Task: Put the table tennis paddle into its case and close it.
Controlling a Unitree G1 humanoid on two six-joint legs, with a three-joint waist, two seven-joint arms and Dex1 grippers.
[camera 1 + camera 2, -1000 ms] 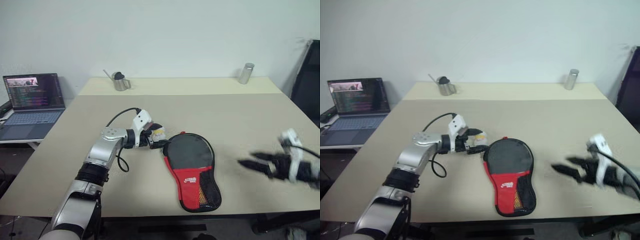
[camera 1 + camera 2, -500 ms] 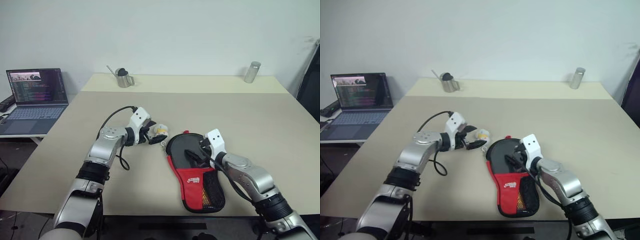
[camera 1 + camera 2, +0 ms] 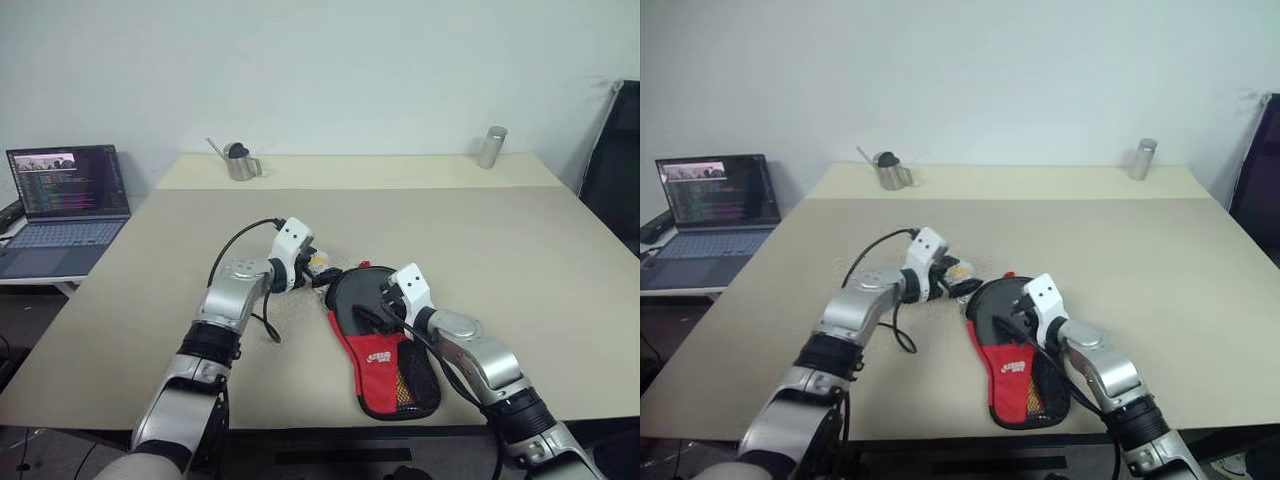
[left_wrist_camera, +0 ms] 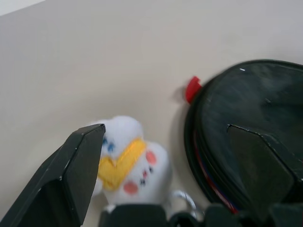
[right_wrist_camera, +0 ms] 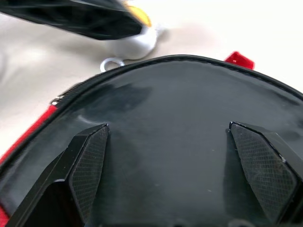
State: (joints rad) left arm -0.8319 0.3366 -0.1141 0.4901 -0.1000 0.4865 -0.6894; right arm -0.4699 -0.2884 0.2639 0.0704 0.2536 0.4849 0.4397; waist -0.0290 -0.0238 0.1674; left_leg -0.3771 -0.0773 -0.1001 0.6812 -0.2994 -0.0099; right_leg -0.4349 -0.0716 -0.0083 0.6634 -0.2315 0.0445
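Observation:
The case [image 3: 385, 345], black on top and red below with a mesh pocket, lies flat near the table's front edge. Its pale fluffy charm [image 4: 125, 163] rests on the table beside the case's round top [image 4: 246, 109]. My left gripper [image 3: 320, 275] is open, with the charm between its fingers [image 4: 71, 175] and one finger over the case's rim. My right gripper [image 3: 368, 310] is open just above the black top [image 5: 180, 123], its fingers [image 5: 87, 165] spread wide and holding nothing. The table tennis paddle is hidden.
A laptop [image 3: 65, 195] sits on a side desk at the left. A small metal pitcher [image 3: 238, 160] and a metal cylinder [image 3: 491, 146] stand at the table's far edge. A black chair [image 3: 615, 170] is at the right.
My right arm swung in from the right side of the table and down over the case's black top. My left gripper edged closer to the case's rim, staying open around the charm.

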